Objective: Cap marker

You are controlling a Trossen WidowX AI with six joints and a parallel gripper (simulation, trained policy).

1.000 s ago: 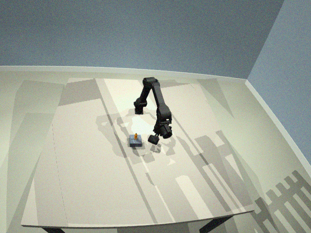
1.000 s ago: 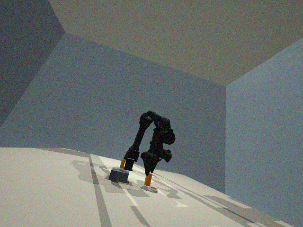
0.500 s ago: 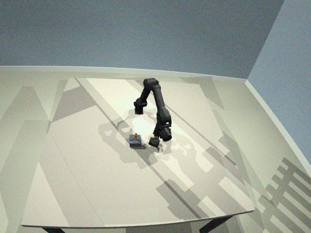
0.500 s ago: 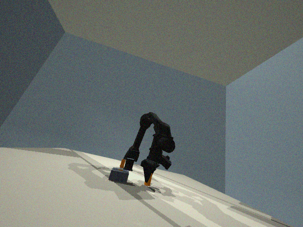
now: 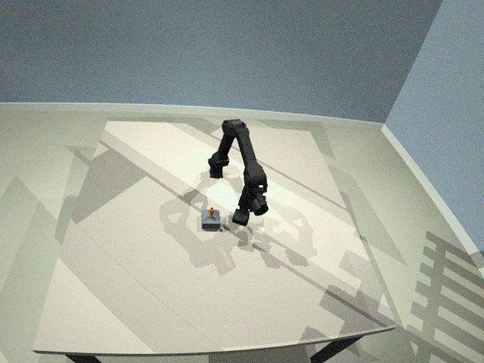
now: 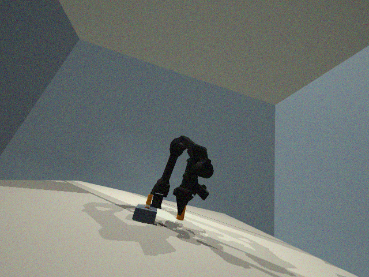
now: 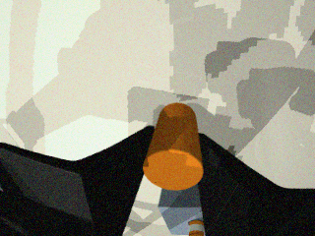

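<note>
Cap (image 6: pixel 180 216) (image 7: pixel 173 164) is sitting between the fingertips of the pincer (image 5: pixel 240 221) (image 6: pixel 180 209) (image 7: pixel 175 137), which is pinching it from both sides. Holder block (image 5: pixel 211 225) (image 6: pixel 144 215) (image 7: pixel 178 218) is lying just left of them in the top and exterior views, with marker (image 5: pixel 211 212) (image 6: pixel 148 200) (image 7: pixel 196 227) standing upright from its upper face. So the coming move is seemingly turning on a leftward carry, with enough height for the cap's lower rim to be clearing the marker's tip before any lowering. The cap's long axis is running close to upright and is looking roughly parallel to the marker's in the exterior view; a small tilt between them is staying beyond what I am able to judge. The single arm (image 5: pixel 252 172) (image 6: pixel 171 167) is doing all the reaching, its base standing on the far side of the block.

In the top view the pincer's own body is covering the cap. The cap's lower mouth is facing away from the wrist camera, and the marker is showing only at that picture's bottom edge, cut off. Whether the cap is hanging clear of the table (image 5: pixel 117 312) (image 6: pixel 59 238) (image 7: pixel 79 93) or just touching it, I am not able to tell.

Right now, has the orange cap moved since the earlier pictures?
Yes, up: in the outside view, the cap now ends above the level of the holder block's bottom; before, it ended just below.
</note>
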